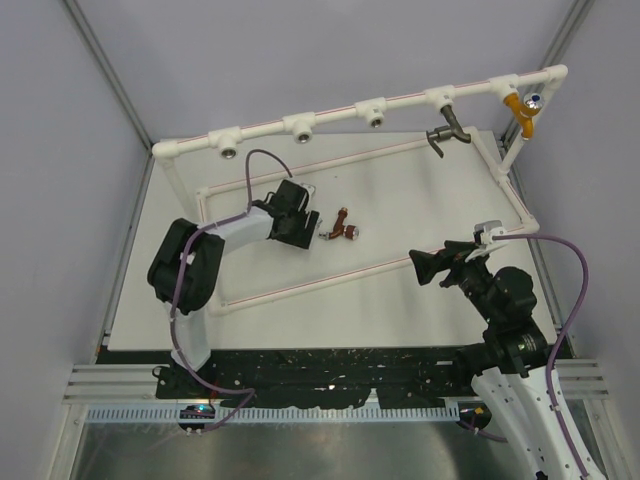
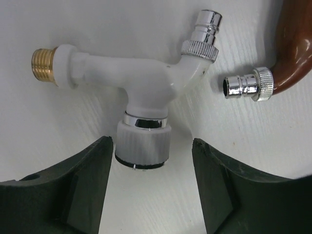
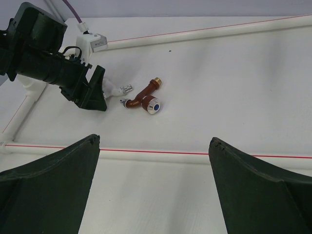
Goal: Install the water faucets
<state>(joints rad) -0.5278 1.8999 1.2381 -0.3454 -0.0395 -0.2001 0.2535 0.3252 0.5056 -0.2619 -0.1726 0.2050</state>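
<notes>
The white faucet (image 2: 141, 83) lies on the table with its brass thread to the left and its frosted knob (image 2: 143, 141) toward me. My left gripper (image 2: 151, 144) is open, its fingertips on either side of the knob without touching it. The reddish-brown faucet (image 2: 292, 53) lies just to the right, chrome nozzle pointing at the white one. In the top view my left gripper (image 1: 312, 226) covers most of the white faucet, and the brown faucet (image 1: 346, 230) lies beside it. My right gripper (image 3: 154, 140) is open and empty, facing the brown faucet (image 3: 145, 99) from a distance.
A white pipe (image 1: 330, 115) with tee sockets runs along the back. A dark tap (image 1: 447, 132) and a yellow tap (image 1: 520, 108) hang from its right part. A low white pipe frame with a red line (image 3: 161, 153) crosses the table in front of my right gripper (image 1: 425, 265).
</notes>
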